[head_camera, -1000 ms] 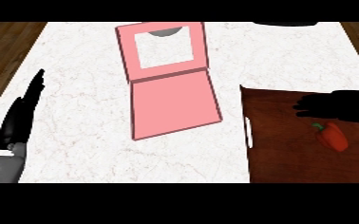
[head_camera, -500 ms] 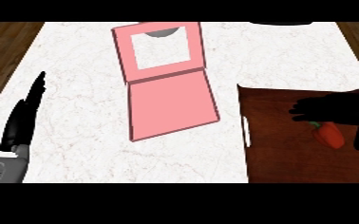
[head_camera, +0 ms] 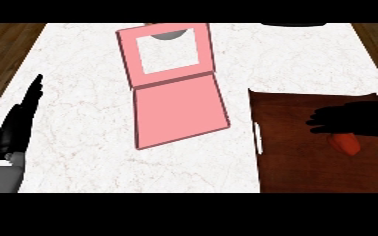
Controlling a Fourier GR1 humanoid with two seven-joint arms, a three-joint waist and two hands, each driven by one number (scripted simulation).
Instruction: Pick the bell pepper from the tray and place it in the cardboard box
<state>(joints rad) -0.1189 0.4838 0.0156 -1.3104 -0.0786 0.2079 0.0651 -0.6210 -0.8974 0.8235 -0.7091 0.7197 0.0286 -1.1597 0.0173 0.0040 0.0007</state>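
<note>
Pose: right robot hand unclenched over bell pepper | left robot hand straight, released

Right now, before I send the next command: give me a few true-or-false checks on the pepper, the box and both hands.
1. The bell pepper is inside the pink box. False: it is on the tray, at the right.
2. The right hand is over the tray, right by the pepper. True.
3. The left hand is holding the box. False: it rests open near the left edge of the counter, apart from the box.
4. The box lies to the left of the tray. True.
</note>
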